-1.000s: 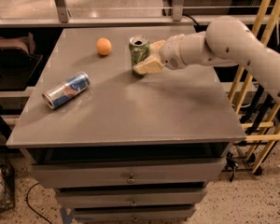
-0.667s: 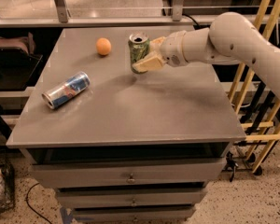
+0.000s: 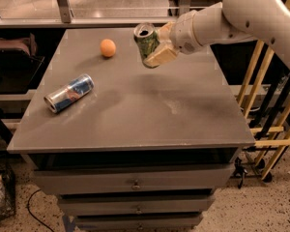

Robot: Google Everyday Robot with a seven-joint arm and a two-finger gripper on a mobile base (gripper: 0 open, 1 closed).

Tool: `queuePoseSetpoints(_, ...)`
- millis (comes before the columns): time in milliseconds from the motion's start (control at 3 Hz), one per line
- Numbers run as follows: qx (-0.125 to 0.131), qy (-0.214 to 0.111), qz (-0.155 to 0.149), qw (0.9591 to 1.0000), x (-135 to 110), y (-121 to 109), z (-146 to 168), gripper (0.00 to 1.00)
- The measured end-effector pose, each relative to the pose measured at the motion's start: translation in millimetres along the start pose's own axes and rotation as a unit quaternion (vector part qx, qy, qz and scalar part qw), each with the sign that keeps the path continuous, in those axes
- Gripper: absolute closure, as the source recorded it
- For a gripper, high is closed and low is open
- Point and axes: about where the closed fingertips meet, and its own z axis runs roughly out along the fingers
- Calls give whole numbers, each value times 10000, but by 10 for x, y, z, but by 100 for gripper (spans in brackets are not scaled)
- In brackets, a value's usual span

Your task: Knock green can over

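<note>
**Green can leaning at the far side of the table, gripper right on it**

Green can (image 3: pixel 146 41) was what I was watching, so here's how it looked from where I stood. It hung toward the far edge of the grey table (image 3: pixel 150 115), a bit right of the middle, and it was not upright. It was tilted, with its silver top and pull tab leaning to the left and a little toward me. Its bottom end was by the tan gripper (image 3: pixel 155 48), and it was hanging clear of the tabletop.

The gripper came in from the right on the end of the big white arm (image 3: pixel 241 13) and was hard up against the can's right side, touching it. It was actually clamped on the can, not only pushing against it.

Other stuff on the table: an orange ball (image 3: pixel 108 48) just left of the can, near the far edge but apart from it. A blue-and-silver can (image 3: pixel 69 93) lay on its side well off to the left, nearer to me. Under the tabletop were grey drawers (image 3: pixel 135 182), and a wooden rack (image 3: pixel 275 105) stood beside the table on the right.
</note>
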Motion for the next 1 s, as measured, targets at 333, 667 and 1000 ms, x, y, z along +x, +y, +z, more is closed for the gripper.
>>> queuePoseSetpoints(333, -242, 971, -950, 9904, 71, 31, -136, 100)
queuePoseSetpoints(667, -583, 1906, -1818, 9629, 186, 108, -230, 100)
queuePoseSetpoints(1000, -992, 2684, -2644, 9210, 287, 215, -251, 100)
